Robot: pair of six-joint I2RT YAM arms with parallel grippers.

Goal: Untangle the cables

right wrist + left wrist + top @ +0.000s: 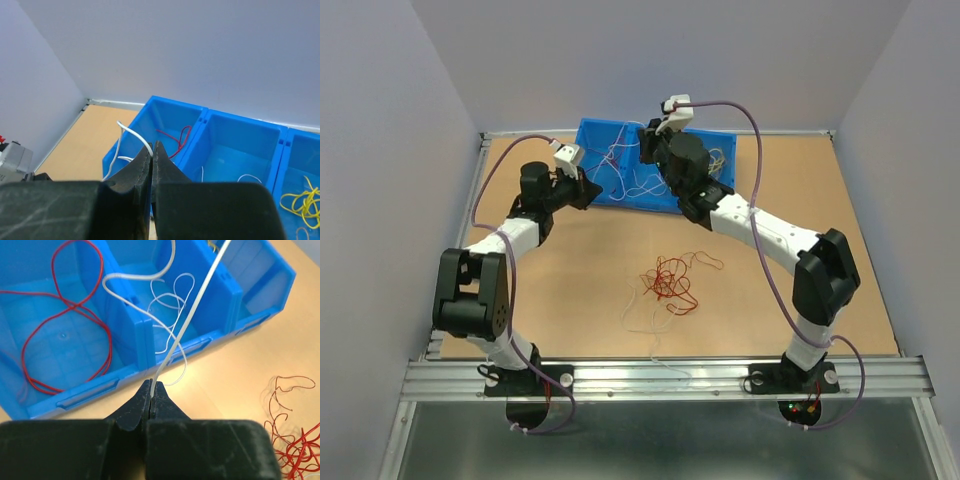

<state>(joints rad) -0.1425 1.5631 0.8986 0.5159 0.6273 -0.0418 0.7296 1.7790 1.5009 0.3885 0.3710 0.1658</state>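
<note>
— How are the two arms standing now?
— Both are reaching forward, with elbows bending outward. The left gripper (152, 386) and the right gripper (152, 146) are each pinching a white cable (186, 324) between tightly pressed jaws.

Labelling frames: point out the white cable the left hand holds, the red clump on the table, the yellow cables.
white cable (200, 292), left wrist view, taut stretch
red cable clump (667, 283), top external view, dense middle
yellow cables (302, 200), right wrist view, tangle's middle

Top camera, high behind the arm bases (532, 378), looks down over the whole worktop (580, 290). Each wrist camera sits close, facing the blue bin (265, 285), which all three views share.
</note>
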